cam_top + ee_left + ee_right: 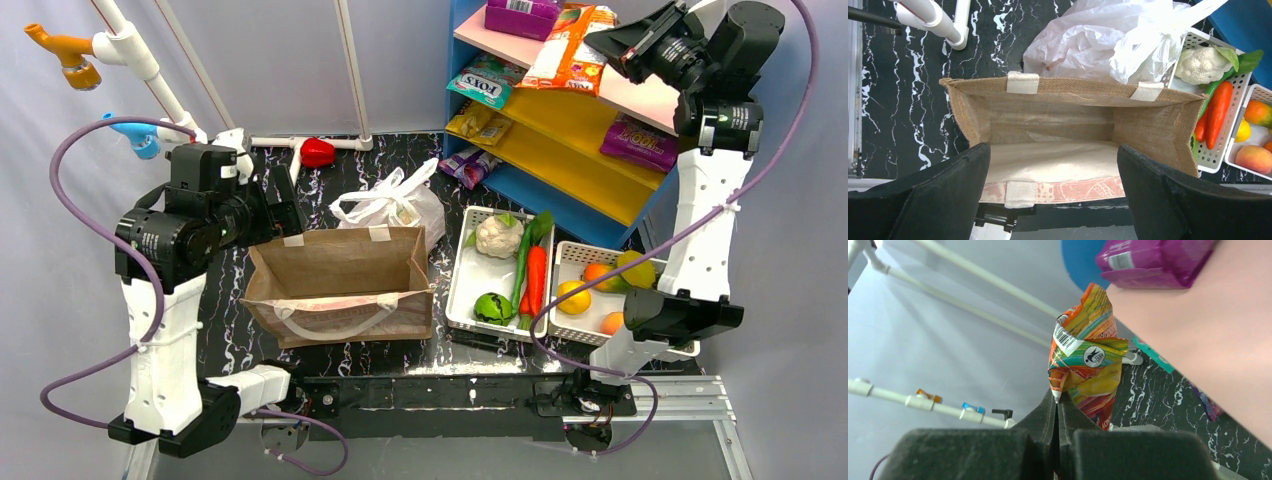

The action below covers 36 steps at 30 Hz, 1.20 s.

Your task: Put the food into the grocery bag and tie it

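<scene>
**A:** Right tool (pixel 1057 400) first. What has it got?

**B:** Its jaws are pressed together on the lower corner of a crumpled orange snack packet (pixel 1085 370). It is up beside the pink shelf (pixel 1208 340), where a purple packet (pixel 1153 262) lies.

**A:** And the left tool (pixel 1053 152)?

**B:** Spread wide, gripping nothing. It hangs above the open mouth of the brown jute bag (pixel 1058 112), which stands upright on the marbled surface (pixel 903 100).

**A:** Where is the grocery bag?

**B:** The white plastic grocery bag (pixel 1098 42) sits crumpled on the surface just behind the jute bag, against its far wall, with its handles sticking up. Whether anything is inside it, I cannot tell.

**A:** And the food?

**B:** It lies in two white baskets to the right of the jute bag. The nearer basket (pixel 465 290) holds a cauliflower (pixel 499 235), a long orange-red vegetable (pixel 537 278) and a round green one (pixel 492 307). The outer basket (pixel 572 250), partly hidden by the right arm, holds an orange fruit (pixel 573 297) and a yellow-green fruit (pixel 637 268) among others. Both tools are well apart from the baskets.
</scene>
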### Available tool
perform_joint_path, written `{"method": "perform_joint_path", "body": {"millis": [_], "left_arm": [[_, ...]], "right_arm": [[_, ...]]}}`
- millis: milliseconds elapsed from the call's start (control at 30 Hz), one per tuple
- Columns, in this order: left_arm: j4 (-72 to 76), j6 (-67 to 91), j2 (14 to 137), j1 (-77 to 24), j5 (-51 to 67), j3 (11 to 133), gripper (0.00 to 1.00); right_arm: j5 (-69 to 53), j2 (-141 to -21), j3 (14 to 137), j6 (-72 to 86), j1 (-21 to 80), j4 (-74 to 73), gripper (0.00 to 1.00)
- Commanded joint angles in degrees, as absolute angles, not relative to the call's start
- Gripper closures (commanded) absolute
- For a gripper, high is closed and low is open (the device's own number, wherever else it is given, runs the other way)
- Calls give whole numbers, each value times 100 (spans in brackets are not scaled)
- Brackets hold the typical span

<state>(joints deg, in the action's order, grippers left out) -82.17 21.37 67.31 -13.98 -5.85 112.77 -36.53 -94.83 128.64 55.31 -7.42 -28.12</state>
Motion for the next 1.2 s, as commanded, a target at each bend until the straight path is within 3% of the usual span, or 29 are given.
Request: {"method": "perform_joint_path", "body": {"millis": [0, 300, 467, 733, 1167], "left_arm": [[-8010, 2073, 6736, -1360, -420, 11174, 2], [-8111, 1899, 6842, -1358, -624, 11220, 2], [-8264, 1968, 6784, -1355, -1131, 11176, 2], [-8238, 2109, 6568, -1355, -1357, 11109, 2], [-8108, 2162, 6482, -1360, -1224, 11026, 2]], "right_arm": [[-4154, -8990, 12689, 5168, -386, -2121, 99], [-3926, -8376, 12100, 3654, 1543, -2418, 99], [-3708, -8048, 11078, 2264, 3212, -2346, 99], [-3364, -8231, 9743, 478, 5067, -2192, 99], [-3468, -9325, 9777, -154, 5836, -2034, 99]]}}
